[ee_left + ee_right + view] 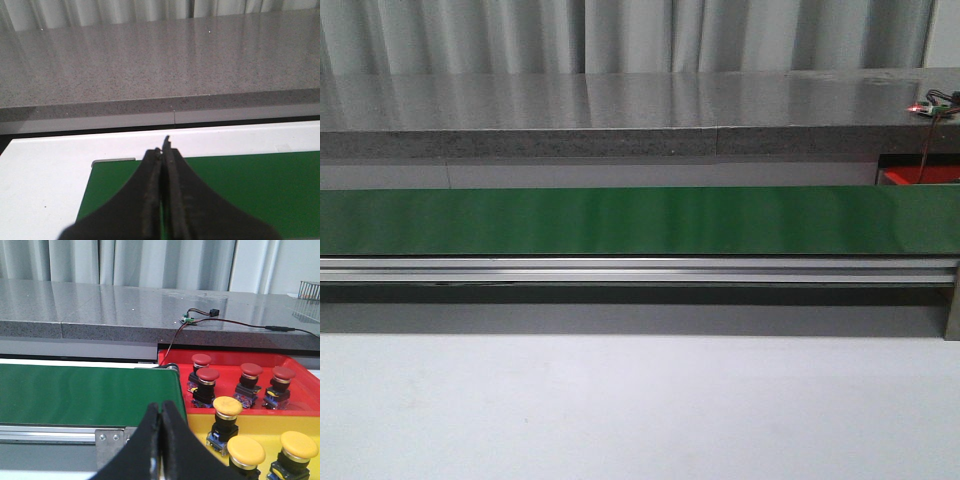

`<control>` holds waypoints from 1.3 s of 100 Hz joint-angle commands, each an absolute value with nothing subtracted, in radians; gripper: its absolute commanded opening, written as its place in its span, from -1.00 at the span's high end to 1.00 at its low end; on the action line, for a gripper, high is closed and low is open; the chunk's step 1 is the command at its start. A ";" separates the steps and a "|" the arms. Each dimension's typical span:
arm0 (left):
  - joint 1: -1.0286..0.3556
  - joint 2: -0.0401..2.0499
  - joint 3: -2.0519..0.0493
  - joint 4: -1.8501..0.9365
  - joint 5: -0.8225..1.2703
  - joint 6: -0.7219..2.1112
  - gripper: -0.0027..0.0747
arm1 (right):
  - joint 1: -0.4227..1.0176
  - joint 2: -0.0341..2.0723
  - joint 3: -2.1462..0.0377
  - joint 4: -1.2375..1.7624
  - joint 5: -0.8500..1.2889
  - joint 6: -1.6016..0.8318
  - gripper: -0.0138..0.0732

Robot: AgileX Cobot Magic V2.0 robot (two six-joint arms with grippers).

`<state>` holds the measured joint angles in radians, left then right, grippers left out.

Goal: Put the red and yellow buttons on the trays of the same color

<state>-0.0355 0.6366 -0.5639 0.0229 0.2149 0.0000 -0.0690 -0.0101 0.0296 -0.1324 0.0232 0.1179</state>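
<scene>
In the right wrist view, several red buttons (207, 375) stand upright in the red tray (175, 356), and three yellow buttons (227, 406) stand in the yellow tray (260, 424) in front of it. My right gripper (160, 407) is shut with nothing in it, hovering beside the trays near the end of the green belt (85, 392). My left gripper (164, 150) is shut and empty, over the other end of the green belt (250, 190). In the front view neither gripper shows; only a corner of the red tray (918, 176) peeks out at the right.
The green conveyor belt (640, 220) runs across the table on an aluminium rail (640, 270). A grey stone counter (620, 110) stands behind it, carrying a small wired circuit board (189, 318). White table surface (620, 410) lies in front.
</scene>
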 commanded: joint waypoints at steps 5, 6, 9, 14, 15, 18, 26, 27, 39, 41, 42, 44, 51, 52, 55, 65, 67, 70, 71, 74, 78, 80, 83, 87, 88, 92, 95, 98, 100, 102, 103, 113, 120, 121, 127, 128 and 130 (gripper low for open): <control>-0.025 0.528 -0.500 0.025 0.110 -0.011 0.98 | -0.068 -0.029 0.011 -0.133 -0.050 0.118 0.85; -0.020 0.515 -0.496 0.025 0.110 -0.011 0.98 | -0.068 -0.029 0.011 -0.133 -0.050 0.118 0.85; -0.014 0.489 -0.477 0.025 0.110 -0.011 0.98 | -0.068 -0.029 0.011 -0.133 -0.050 0.118 0.85; -0.004 0.441 -0.444 0.025 0.108 -0.011 0.98 | -0.068 -0.029 0.011 -0.133 -0.050 0.118 0.85; -0.001 0.427 -0.434 0.025 0.108 -0.011 0.98 | -0.068 -0.029 0.011 -0.133 -0.050 0.118 0.85; 0.004 0.391 -0.409 0.025 0.102 -0.011 0.98 | -0.068 -0.029 0.011 -0.133 -0.050 0.118 0.85; 0.006 0.326 -0.351 0.025 0.074 -0.011 0.98 | -0.068 -0.029 0.011 -0.133 -0.050 0.118 0.85; 0.006 0.315 -0.346 0.025 0.067 -0.011 0.98 | -0.068 -0.029 0.011 -0.133 -0.050 0.118 0.85; 0.006 0.229 -0.258 0.025 0.020 -0.012 0.98 | -0.068 -0.029 0.011 -0.133 -0.050 0.118 0.85; 0.006 0.216 -0.243 0.023 0.013 -0.012 0.98 | -0.068 -0.029 0.011 -0.133 -0.050 0.118 0.85; 0.006 0.212 -0.233 0.023 0.011 -0.012 0.98 | -0.068 -0.029 0.011 -0.133 -0.050 0.118 0.85; 0.004 0.201 -0.224 0.020 0.009 -0.012 0.98 | -0.068 -0.029 0.011 -0.133 -0.050 0.118 0.85; 0.004 0.166 -0.181 0.015 0.000 -0.013 0.98 | -0.068 -0.029 0.011 -0.133 -0.050 0.118 0.85; 0.004 0.163 -0.173 0.010 0.000 -0.013 0.98 | -0.068 -0.029 0.011 -0.133 -0.050 0.118 0.85; 0.004 0.147 -0.157 0.000 0.000 -0.013 0.98 | -0.068 -0.029 0.011 -0.133 -0.050 0.118 0.85; -0.013 0.101 -0.101 -0.006 -0.012 -0.013 0.98 | -0.068 -0.029 0.011 -0.133 -0.050 0.118 0.85; -0.020 0.090 -0.088 -0.006 -0.022 -0.013 0.98 | -0.068 -0.029 0.011 -0.133 -0.050 0.118 0.85; -0.031 0.075 -0.066 -0.006 -0.035 -0.013 0.98 | -0.068 -0.029 0.011 -0.133 -0.050 0.118 0.85; -0.034 0.071 -0.061 -0.006 -0.041 -0.013 0.98 | -0.068 -0.029 0.011 -0.133 -0.050 0.118 0.85; -0.048 0.051 -0.043 -0.006 -0.051 -0.013 0.98 | -0.068 -0.029 0.011 -0.133 -0.050 0.118 0.85; -0.062 0.031 -0.018 -0.006 -0.055 -0.013 0.98 | -0.068 -0.029 0.011 -0.133 -0.050 0.118 0.85; -0.069 0.019 -0.005 -0.009 -0.055 -0.013 0.98 | -0.068 -0.029 0.011 -0.133 -0.050 0.118 0.85; -0.079 0.000 0.011 -0.014 -0.055 -0.013 0.98 | -0.068 -0.029 0.011 -0.133 -0.050 0.118 0.85; -0.084 -0.018 0.034 -0.016 -0.055 -0.013 0.98 | -0.068 -0.029 0.011 -0.133 -0.050 0.118 0.85; -0.087 -0.026 0.038 -0.016 -0.053 -0.013 0.98 | -0.068 -0.029 0.011 -0.133 -0.050 0.118 0.85; -0.089 -0.042 0.050 -0.026 -0.043 -0.013 0.98 | -0.068 -0.029 0.011 -0.133 -0.050 0.118 0.85; -0.089 -0.039 0.047 -0.031 -0.005 -0.013 0.98 | -0.068 -0.029 0.011 -0.133 -0.050 0.118 0.85; -0.089 -0.037 0.047 -0.031 0.000 -0.013 0.98 | -0.068 -0.029 0.011 -0.133 -0.050 0.118 0.85; -0.089 -0.039 0.047 -0.031 0.007 -0.013 0.98 | -0.068 -0.029 0.011 -0.133 -0.050 0.118 0.85; -0.089 -0.039 0.047 -0.031 0.012 -0.013 0.98 | -0.068 -0.029 0.011 -0.133 -0.050 0.118 0.85; -0.089 -0.039 0.047 -0.031 0.012 -0.013 0.98 | -0.068 -0.029 0.011 -0.133 -0.050 0.118 0.85; -0.089 -0.039 0.047 -0.031 0.020 -0.013 0.98 | -0.068 -0.029 0.011 -0.133 -0.050 0.118 0.85; -0.089 -0.039 0.047 -0.031 0.019 -0.013 0.98 | -0.068 -0.029 0.011 -0.133 -0.050 0.118 0.85; -0.089 -0.039 0.047 -0.031 0.019 -0.013 0.98 | -0.068 -0.029 0.011 -0.133 -0.050 0.118 0.85; -0.089 -0.039 0.047 -0.031 0.019 -0.013 0.98 | -0.068 -0.029 0.011 -0.133 -0.050 0.118 0.85; -0.089 -0.039 0.047 -0.031 0.019 -0.013 0.98 | -0.068 -0.029 0.011 -0.133 -0.050 0.118 0.85; -0.089 -0.039 0.047 -0.031 0.019 -0.013 0.98 | -0.068 -0.029 0.011 -0.133 -0.050 0.118 0.85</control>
<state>-0.0809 -0.0065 0.0062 -0.0216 0.0912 0.0000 -0.0690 -0.0101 0.0296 -0.1308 0.0232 0.1194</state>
